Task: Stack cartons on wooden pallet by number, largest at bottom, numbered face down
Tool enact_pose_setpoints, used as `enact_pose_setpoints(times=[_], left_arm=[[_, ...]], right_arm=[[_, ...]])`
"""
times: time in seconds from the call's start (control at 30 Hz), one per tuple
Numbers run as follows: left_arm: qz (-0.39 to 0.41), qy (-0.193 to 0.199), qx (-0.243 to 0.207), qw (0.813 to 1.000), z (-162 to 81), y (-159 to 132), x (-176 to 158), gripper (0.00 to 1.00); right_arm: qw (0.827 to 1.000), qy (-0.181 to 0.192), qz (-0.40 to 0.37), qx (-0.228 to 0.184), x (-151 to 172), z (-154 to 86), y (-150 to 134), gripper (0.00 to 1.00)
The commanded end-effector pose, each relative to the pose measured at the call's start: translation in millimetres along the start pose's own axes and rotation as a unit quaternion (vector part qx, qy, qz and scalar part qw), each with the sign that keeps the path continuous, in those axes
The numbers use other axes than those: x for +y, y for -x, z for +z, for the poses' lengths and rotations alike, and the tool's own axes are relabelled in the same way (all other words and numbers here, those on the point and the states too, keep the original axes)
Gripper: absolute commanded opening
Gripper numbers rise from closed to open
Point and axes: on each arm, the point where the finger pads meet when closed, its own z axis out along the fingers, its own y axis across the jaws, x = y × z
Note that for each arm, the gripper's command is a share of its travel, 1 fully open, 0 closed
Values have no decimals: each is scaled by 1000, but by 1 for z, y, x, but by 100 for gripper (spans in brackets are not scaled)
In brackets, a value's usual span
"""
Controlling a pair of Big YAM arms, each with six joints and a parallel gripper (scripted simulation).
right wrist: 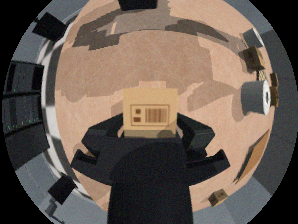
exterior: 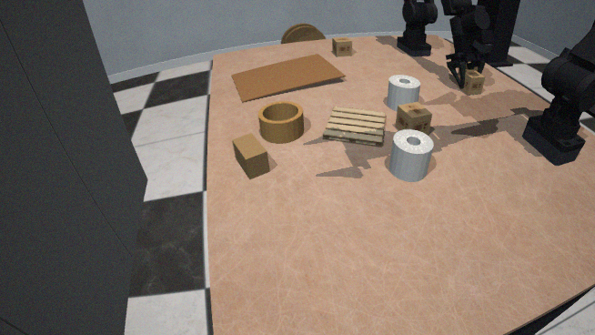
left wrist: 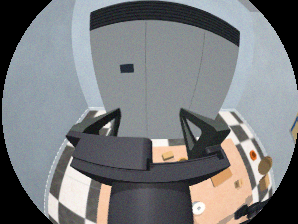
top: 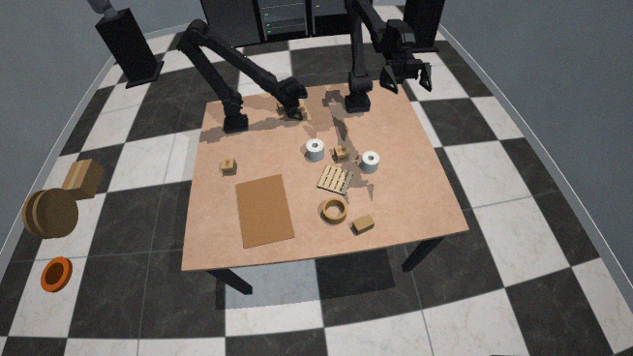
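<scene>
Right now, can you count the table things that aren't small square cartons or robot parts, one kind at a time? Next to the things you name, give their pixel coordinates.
White rolls (top: 315, 155) (top: 370, 166) (exterior: 403, 96) (exterior: 410, 162) (left wrist: 195, 211) (right wrist: 254, 97) (right wrist: 252, 37): 2
Wooden pallet (top: 334, 179) (exterior: 357, 122): 1
Round ring (top: 334, 221) (exterior: 281, 132) (left wrist: 183, 160): 1
Long brown block (top: 363, 224) (exterior: 251, 156) (left wrist: 167, 156): 1
Flat brown board (top: 265, 211) (exterior: 288, 77) (left wrist: 221, 178) (right wrist: 252, 156): 1
Total: 6
</scene>
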Motion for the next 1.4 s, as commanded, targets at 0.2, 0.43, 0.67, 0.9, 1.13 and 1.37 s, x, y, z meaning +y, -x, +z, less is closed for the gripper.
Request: enact_pose_setpoints(times=[0.2, 0.43, 0.67, 0.9, 1.13, 1.37], left_arm=[[5, -1, -20, 1000, 2, 24, -1, 100], [5, -1, -20, 1000, 2, 24, -1, 100], [5, -1, -20, 1000, 2, 24, -1, 100], [5, -1, -20, 1000, 2, 24, -1, 100], [5, -1, -20, 1000, 2, 24, -1, 100], [5, -1, -20, 1000, 2, 24, -1, 100]], right_arm=[[1000, 0, 6, -9, 1, 5, 5, 50], [1000, 0, 7, -9, 0, 2, 5, 67], [1000, 0, 11, 5, 1, -1, -16, 80], [1000, 0, 10, 15, 2, -5, -28, 80], [1000, -1, 11, -7, 1, -20, -2, 80], [1000, -2, 7, -28, -1, -51, 23, 100]])
